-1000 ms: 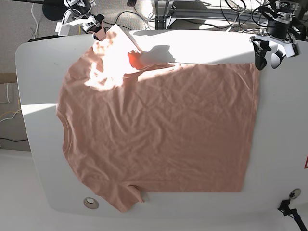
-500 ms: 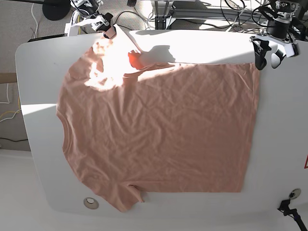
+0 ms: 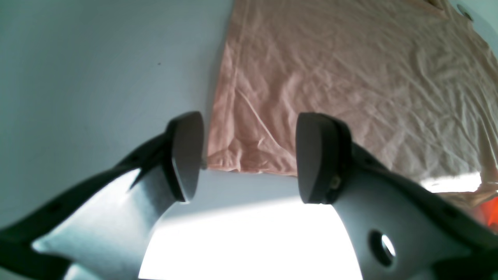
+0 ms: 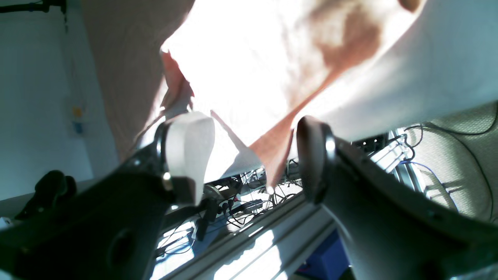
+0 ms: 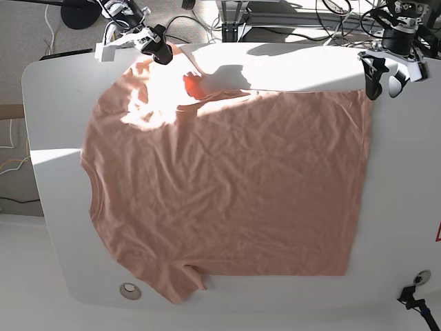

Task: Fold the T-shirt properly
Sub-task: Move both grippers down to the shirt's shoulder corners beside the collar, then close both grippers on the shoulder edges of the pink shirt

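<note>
The salmon-pink T-shirt [image 5: 227,186] lies spread flat and wrinkled on the white table [image 5: 289,65], with the ribbed neck [image 5: 89,183] to the left. No smiley print shows. My right gripper [image 5: 158,49] is at the far left sleeve [image 5: 141,76]. In the right wrist view it [image 4: 253,155] is open, with a sleeve edge [image 4: 272,151] between the jaws. My left gripper [image 5: 381,74] hovers at the far right hem corner. In the left wrist view it [image 3: 249,159] is open, and the hem corner [image 3: 233,153] lies on the table between its fingers.
Strong sunlight falls across the far side of the table, and an orange-red lit patch [image 5: 193,84] shows on the shirt near the sleeve. A round metal fitting [image 5: 129,290] sits near the table's front left edge. Cables and stands [image 5: 275,17] crowd the space behind the table.
My right gripper has moved to the right along the far table edge, over the top of the sleeve. The sleeve tip now sits lower and shorter. The left arm has not moved.
</note>
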`<control>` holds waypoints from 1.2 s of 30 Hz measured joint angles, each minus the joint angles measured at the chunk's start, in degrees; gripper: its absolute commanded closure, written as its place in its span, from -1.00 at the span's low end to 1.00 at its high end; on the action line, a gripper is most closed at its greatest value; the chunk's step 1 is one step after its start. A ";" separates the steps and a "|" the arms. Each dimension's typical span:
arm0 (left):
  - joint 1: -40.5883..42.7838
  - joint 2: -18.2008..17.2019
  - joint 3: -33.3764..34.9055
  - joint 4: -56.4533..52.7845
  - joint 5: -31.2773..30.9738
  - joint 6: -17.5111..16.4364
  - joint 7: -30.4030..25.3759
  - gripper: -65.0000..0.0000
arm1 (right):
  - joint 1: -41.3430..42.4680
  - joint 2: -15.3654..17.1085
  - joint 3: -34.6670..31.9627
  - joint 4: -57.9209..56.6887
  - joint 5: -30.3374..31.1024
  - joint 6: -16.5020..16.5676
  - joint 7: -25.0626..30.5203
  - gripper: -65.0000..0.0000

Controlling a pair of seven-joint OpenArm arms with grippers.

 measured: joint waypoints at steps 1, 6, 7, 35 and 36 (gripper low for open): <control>-0.04 0.00 0.00 0.00 0.00 -0.02 -0.02 -0.09 | 0.11 0.00 0.02 -0.07 0.00 -0.02 0.02 -0.09; -0.04 0.00 0.00 0.00 0.00 -0.02 -0.02 -0.09 | 0.28 0.00 0.02 -0.11 0.15 0.02 0.04 -0.09; -0.04 0.00 0.00 0.00 0.00 -0.02 -0.02 -0.09 | 0.31 0.00 0.02 -0.17 0.11 0.00 0.02 -0.09; -0.81 0.00 0.00 0.00 4.28 -0.04 0.00 -0.10 | 5.25 -0.04 0.02 -4.63 0.11 -0.07 -0.39 1.00; -0.81 0.00 0.00 0.00 3.87 -0.04 -0.02 -0.10 | 5.25 -0.04 0.02 -4.63 -0.02 -0.04 -0.42 1.00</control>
